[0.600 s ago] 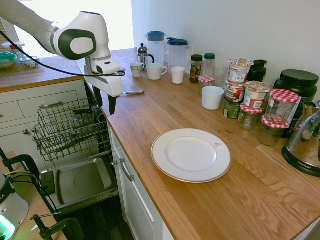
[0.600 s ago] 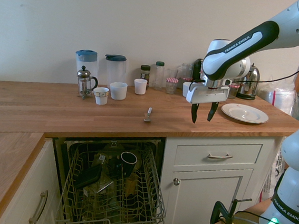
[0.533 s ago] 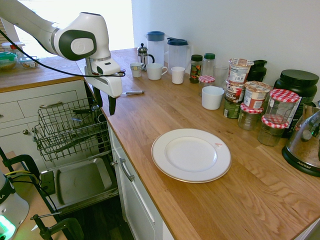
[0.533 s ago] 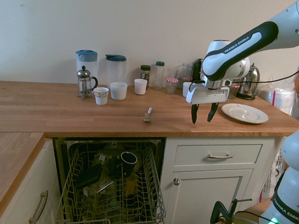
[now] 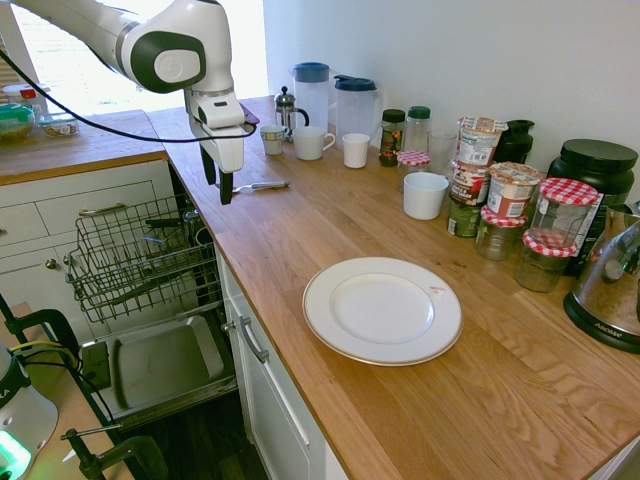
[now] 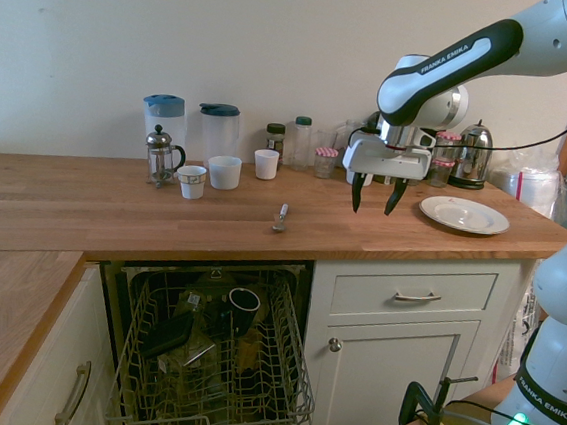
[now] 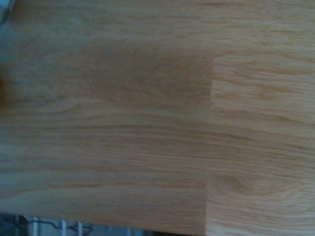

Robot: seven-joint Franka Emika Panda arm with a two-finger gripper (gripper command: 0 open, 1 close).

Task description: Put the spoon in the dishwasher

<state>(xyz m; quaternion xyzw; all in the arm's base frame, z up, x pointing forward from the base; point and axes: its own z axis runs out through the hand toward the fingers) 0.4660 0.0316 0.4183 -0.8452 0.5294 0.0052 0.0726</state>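
Rack: the dishwasher (image 6: 214, 362) stands open below the worktop, its wire rack pulled out and already holding a dark mug and other dark items; any drop has to go into a free gap among them
Worktop edge: the wooden counter (image 6: 113, 211) runs right above the rack, so a lift off the edge leads straight down into it
Spoon: the spoon (image 6: 280, 217) lies flat on the counter near the front edge, above the rack, handle pointing towards the wall; nothing touches it
Gripper: the gripper (image 6: 375, 194) hangs above the counter, pointing down, fingers spread wide and holding nothing, between the spoon and the white plate (image 6: 464, 215)
Step in hand: approach, by my reading; the fingers are not yet over the spoon
How to do it well: centre over the thin handle, set the fingers across it, come down almost to the wood, then close; a flat, slim handle slips easily
Wrist view: blurred wood grain and a bit of the rack at the lower left, no spoon in it
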